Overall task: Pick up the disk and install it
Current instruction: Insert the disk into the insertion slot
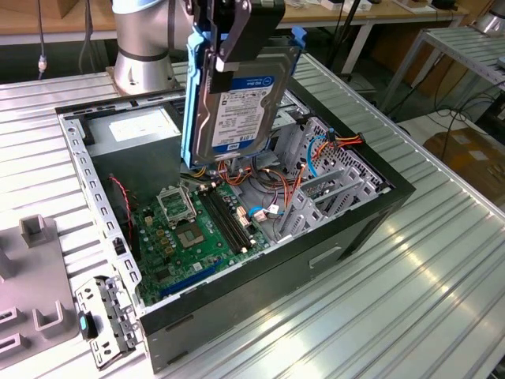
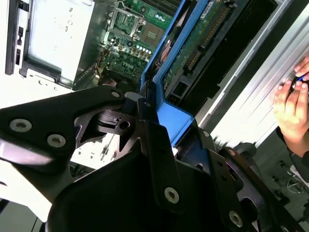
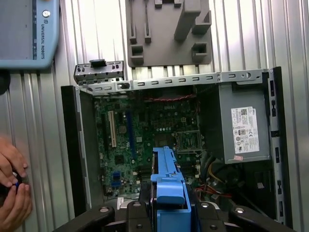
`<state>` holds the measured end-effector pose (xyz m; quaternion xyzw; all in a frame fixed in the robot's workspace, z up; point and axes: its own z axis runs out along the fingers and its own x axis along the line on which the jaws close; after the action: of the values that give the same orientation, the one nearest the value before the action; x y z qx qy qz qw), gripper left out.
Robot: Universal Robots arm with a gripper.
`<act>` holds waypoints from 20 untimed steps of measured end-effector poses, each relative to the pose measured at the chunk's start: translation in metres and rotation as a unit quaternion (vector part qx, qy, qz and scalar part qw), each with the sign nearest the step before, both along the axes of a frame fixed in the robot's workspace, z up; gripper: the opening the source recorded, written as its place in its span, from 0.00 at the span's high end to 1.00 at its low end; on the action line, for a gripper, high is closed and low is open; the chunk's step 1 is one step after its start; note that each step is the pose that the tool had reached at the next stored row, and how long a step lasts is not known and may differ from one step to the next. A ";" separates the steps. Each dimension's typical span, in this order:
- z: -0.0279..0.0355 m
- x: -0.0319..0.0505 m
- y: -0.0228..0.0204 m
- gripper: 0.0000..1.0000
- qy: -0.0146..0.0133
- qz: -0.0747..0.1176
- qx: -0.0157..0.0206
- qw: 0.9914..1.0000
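The disk [image 1: 237, 106] hangs on edge above the open computer case [image 1: 260, 284], its white-and-blue label facing the exterior camera and its blue side rails [image 1: 189, 103] running up and down. My gripper [image 1: 226, 63] is shut on the disk's upper part, one black finger [image 1: 235, 35] lying across the labelled face. In the second wrist view the black fingers [image 2: 154, 140] clamp the blue rail [image 2: 171, 118], with the disk's green circuit side [image 2: 193, 46] beyond. The first wrist view shows the blue rail [image 3: 169, 181] over the motherboard [image 3: 145, 130].
Inside the case sit a grey power-supply box [image 1: 134, 130], the motherboard [image 1: 193, 229], cables and a metal drive cage [image 1: 331, 185]. A grey fixture plate [image 1: 31, 284] lies at the exterior view's left. A person's hands [image 3: 12, 186] are beside the case. The arm's base [image 1: 142, 55] stands behind.
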<state>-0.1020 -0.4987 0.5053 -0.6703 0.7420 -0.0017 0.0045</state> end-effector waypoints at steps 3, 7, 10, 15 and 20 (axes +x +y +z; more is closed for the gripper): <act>0.0000 0.0086 -0.0001 0.63 0.000 0.000 0.000 1.000; 0.0000 0.0214 -0.0001 0.63 0.000 0.000 0.000 1.000; -0.0001 0.0302 -0.0002 0.63 0.000 0.000 0.000 1.000; 0.0000 0.0349 -0.0001 0.63 0.000 0.000 0.000 1.000; -0.0001 0.0363 -0.0002 0.63 0.000 0.000 0.000 1.000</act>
<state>-0.0657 -0.4989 0.5053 -0.6704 0.7420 -0.0017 0.0045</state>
